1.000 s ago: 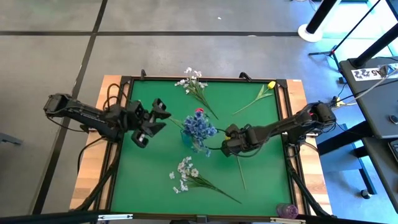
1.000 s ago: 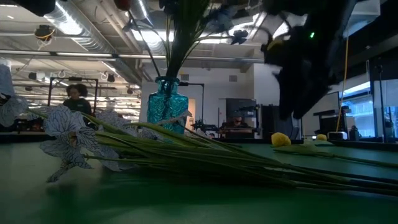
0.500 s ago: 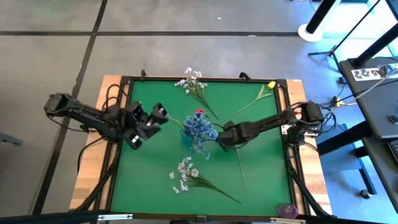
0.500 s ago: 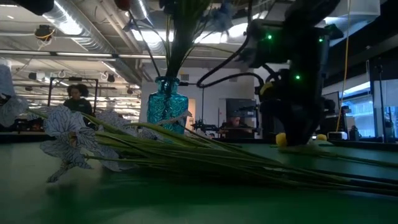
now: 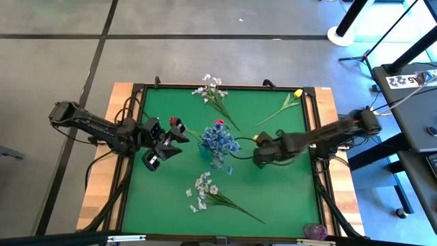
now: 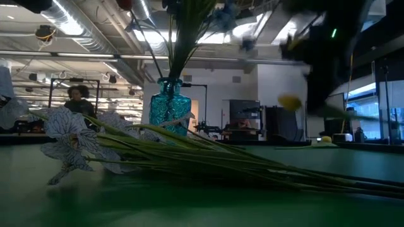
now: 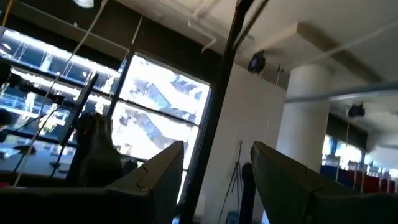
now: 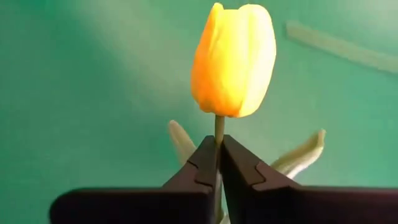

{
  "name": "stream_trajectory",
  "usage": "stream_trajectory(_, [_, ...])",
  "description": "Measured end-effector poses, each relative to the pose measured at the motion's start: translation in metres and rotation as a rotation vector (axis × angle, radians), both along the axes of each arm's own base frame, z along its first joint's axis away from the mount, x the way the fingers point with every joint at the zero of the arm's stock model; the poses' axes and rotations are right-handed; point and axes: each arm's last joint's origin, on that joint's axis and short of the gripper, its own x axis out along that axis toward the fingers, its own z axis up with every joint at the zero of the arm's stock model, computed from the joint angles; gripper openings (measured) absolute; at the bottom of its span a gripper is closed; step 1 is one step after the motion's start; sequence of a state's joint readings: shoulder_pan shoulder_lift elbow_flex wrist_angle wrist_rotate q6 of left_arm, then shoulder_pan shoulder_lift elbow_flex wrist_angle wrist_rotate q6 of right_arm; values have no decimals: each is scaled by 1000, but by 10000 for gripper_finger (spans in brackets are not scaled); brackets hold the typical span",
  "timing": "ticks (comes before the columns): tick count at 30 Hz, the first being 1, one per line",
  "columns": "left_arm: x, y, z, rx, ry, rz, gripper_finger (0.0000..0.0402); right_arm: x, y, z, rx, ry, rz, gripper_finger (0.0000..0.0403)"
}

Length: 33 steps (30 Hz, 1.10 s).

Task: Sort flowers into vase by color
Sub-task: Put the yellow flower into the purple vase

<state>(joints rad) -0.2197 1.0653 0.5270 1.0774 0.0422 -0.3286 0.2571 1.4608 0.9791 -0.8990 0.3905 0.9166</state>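
A teal glass vase (image 5: pixel 206 152) stands mid-table with blue sprays (image 5: pixel 218 141) and a red tulip (image 5: pixel 219 123) in it. My right gripper (image 8: pixel 219 146), just right of the vase (image 5: pixel 263 152), is shut on a yellow tulip (image 8: pixel 235 59). In the low view its bloom (image 6: pixel 290 102) hangs above the table. My left gripper (image 5: pixel 166 141) hovers open left of the vase, its fingers (image 7: pixel 155 180) pointing up into the room. Lying on the mat are two white sprays (image 5: pixel 212 90) (image 5: pixel 205 193) and another yellow tulip (image 5: pixel 296 93). My right gripper pinches the yellow tulip's thin green stem (image 8: pixel 219 127) between its two fingertips, just below the bloom. The bloom sticks out past the fingertips, with two leaves (image 8: pixel 303 155) showing behind them. The flower is lifted clear of the green mat.
A dark raised frame (image 5: pixel 315 130) runs round the green mat. The near white spray's long stems (image 6: pixel 208 165) lie across the low view's foreground. A person (image 6: pixel 77 99) stands far back in the room. A small purple thing (image 5: pixel 315 231) sits at the near right corner.
My right gripper has shut on the yellow tulip's stem beside the vase. It has moved only a little up and toward the table's right edge with the flower, whose stem no longer lies on the mat. My left gripper has turned a little in place.
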Motion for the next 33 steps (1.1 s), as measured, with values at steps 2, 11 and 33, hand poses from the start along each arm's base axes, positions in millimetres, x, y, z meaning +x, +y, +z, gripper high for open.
stream_trajectory(2, [1, -1, -2, 25, 20, 8, 185, -11, 6, 19, -11, -72, 76, 6])
stream_trajectory(11, [1, -8, -5, 24, 60, 29, 185, -60, 27, 86, -76, -374, 506, 4])
stream_trajectory(33, [2, -13, -9, 156, 72, 123, 185, -197, -17, 132, 137, -1443, 1174, 5])
